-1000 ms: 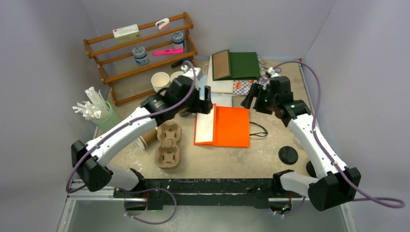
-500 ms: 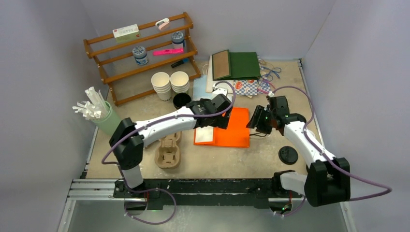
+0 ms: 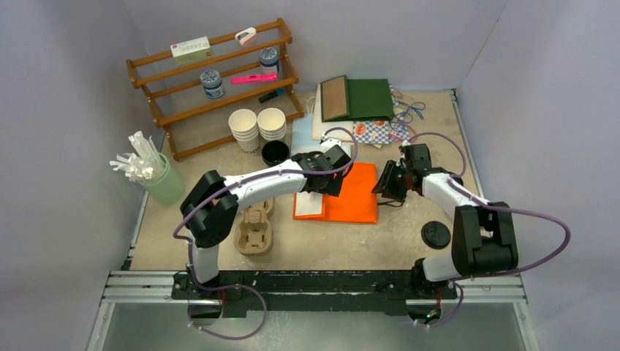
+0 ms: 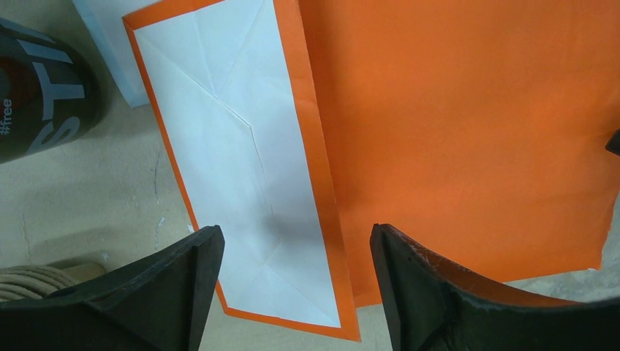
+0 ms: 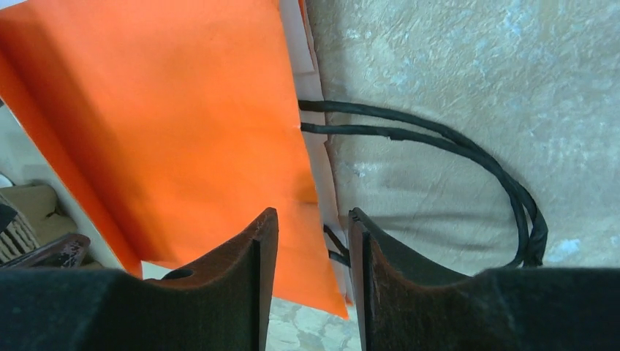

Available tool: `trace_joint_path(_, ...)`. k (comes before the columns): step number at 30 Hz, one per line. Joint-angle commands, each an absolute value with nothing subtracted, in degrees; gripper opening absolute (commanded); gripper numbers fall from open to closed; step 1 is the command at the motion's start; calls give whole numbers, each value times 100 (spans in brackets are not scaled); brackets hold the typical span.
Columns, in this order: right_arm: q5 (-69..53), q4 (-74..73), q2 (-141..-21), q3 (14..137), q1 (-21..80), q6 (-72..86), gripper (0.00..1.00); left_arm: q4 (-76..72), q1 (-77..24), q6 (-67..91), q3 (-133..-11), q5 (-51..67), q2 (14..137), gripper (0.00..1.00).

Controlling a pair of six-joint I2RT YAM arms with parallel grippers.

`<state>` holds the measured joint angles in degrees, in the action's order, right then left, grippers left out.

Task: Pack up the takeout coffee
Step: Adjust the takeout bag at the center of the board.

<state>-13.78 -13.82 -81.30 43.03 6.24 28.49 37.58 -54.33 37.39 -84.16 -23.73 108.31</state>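
Note:
The takeout coffee is in view in the top view and the left wrist view. A flat orange paper bag (image 3: 354, 194) lies mid-table, its white folded bottom (image 4: 241, 168) to the left and its black cord handles (image 5: 453, 146) to the right. My left gripper (image 3: 327, 183) hovers low over the bag's bottom end, and its jaws (image 4: 292, 230) stand open, straddling the white fold and holding nothing. My right gripper (image 3: 385, 183) is at the bag's mouth edge. Its jaws (image 5: 313, 213) are narrow but still apart, with the bag's edge (image 5: 314, 183) and the handle roots between them.
A cardboard cup carrier (image 3: 254, 227) lies left of the bag. The takeout coffee in its black cup (image 3: 275, 152) and two stacks of white cups (image 3: 257, 124) stand behind it. A black lid (image 3: 436, 234), a green cup of straws (image 3: 157, 179), a wooden rack (image 3: 219, 80) and flat paper bags surround the table.
My left arm has reached out and come down over the bag's white bottom. My right gripper has dropped to the bag's mouth edge and its jaws have narrowed.

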Motion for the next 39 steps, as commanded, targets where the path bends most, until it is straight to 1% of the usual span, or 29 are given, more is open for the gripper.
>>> trace_joint_path(1,-2063,-1063,-8361,4281,496,2658,41,3735,-5396,3744,-8500,-2487,10811,75)
trace_joint_path(3,-2298,-953,-8420,4276,492,2663,38,3720,-5373,3732,-8461,-2459,10820,72)
trace_joint_path(5,-2431,-863,-8473,4263,491,2688,33,3726,-5347,3720,-8427,-2404,10855,71)
trace_joint_path(9,-2577,-852,-8629,4335,483,2689,31,3867,-5274,3718,-8477,-2253,11047,70)
trace_joint_path(12,-2694,-882,-8657,4375,483,2698,28,3924,-5265,3688,-8529,-2265,11117,65)
trace_joint_path(14,-2728,-894,-8618,4386,477,2734,24,3970,-5265,3673,-8545,-2328,11126,57)
trace_joint_path(16,-2819,-858,-8569,4370,467,2799,16,4046,-5265,3647,-8569,-2435,11135,49)
trace_joint_path(18,-2942,-765,-8486,4324,458,2856,10,4157,-5265,3625,-8605,-2575,11153,42)
trace_joint_path(21,-3083,-606,-8328,4245,454,2944,6,4384,-5265,3595,-8691,-2791,11151,33)
trace_joint_path(23,-3073,-545,-8224,4193,454,3019,0,4484,-5267,3580,-8699,-2920,11075,20)
trace_joint_path(26,-3065,-438,-8158,4115,449,3116,0,4481,-5265,3510,-8643,-3019,10903,2)
trace_joint_path(27,-3075,-436,-8159,4110,448,3123,0,4482,-5253,3487,-8647,-3012,10851,0)
trace_joint_path(29,-3015,-527,-8141,4149,440,3107,0,4493,-5232,3457,-8668,-2914,10713,0)
trace_joint_path(30,-2951,-613,-8120,4180,435,3084,3,4485,-5209,3457,-8674,-2853,10634,0)
trace_joint_path(34,-2772,-788,-7775,4093,398,3019,31,4488,-5096,3450,-8698,-2520,10355,0)
trace_joint_path(36,-2802,-753,-7573,3944,391,3016,39,4502,-5030,3443,-8722,-2348,10236,0)
trace_joint_path(39,-2881,-723,-7359,3721,387,3046,48,4463,-4920,3415,-8736,-1994,10082,0)
